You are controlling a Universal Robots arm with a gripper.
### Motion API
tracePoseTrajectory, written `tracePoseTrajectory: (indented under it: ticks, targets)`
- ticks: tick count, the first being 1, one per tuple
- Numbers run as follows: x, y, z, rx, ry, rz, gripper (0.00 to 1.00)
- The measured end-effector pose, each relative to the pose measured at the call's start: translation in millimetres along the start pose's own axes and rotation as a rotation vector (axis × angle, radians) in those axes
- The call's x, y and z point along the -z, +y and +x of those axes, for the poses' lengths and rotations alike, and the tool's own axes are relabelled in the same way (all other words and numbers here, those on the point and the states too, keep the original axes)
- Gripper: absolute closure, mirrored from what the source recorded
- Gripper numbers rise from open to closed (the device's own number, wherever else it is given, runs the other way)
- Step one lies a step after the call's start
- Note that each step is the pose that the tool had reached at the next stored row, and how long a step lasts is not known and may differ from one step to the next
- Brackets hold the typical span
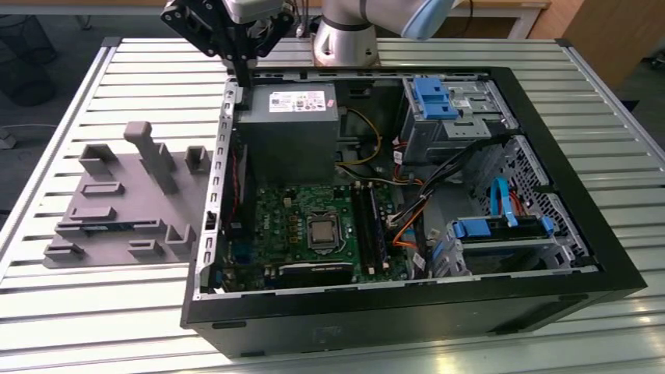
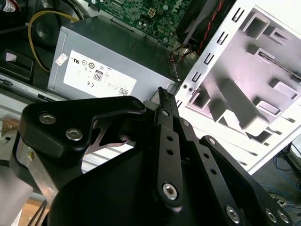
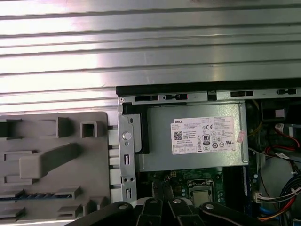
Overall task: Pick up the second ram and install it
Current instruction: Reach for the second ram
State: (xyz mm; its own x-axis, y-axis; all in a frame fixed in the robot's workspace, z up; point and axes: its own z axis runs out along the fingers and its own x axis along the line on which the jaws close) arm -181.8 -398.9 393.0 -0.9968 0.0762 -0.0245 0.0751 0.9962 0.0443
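Note:
The second ram (image 3: pixel 34 195) is a narrow blue stick lying in a slot of the grey holder (image 3: pixel 51 160), at the exterior view's left; there it shows as a thin blue strip (image 1: pixel 107 227). My gripper (image 1: pixel 245 82) hangs above the back left corner of the open computer case (image 1: pixel 416 312), over the power supply (image 1: pixel 289 125). In the second wrist view its black fingers (image 2: pixel 165 122) lie pressed together with nothing between them, so my gripper (image 2: pixel 162 91) is shut and empty. The black memory slots (image 1: pixel 368 224) run along the green motherboard (image 1: pixel 301 210) inside the case.
The case lies on its side on a slatted metal table (image 1: pixel 93 335). Blue drive brackets (image 1: pixel 499 226), a drive cage (image 1: pixel 447 109) and loose cables (image 1: pixel 410 218) fill its right half. Tall grey posts (image 1: pixel 151 156) stand up from the holder. The arm's base (image 1: pixel 348 39) stands behind the case.

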Motion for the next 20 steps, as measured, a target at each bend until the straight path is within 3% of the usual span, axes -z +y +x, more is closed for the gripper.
tracePoseTrajectory:
  ticks: [14,20]
  targets:
    - [0.1,-1.1,10.3,0.000,0.0000,-0.0001,0.89]
    - [0.1,-1.2,11.4,0.000,0.0000,0.0000,0.89]
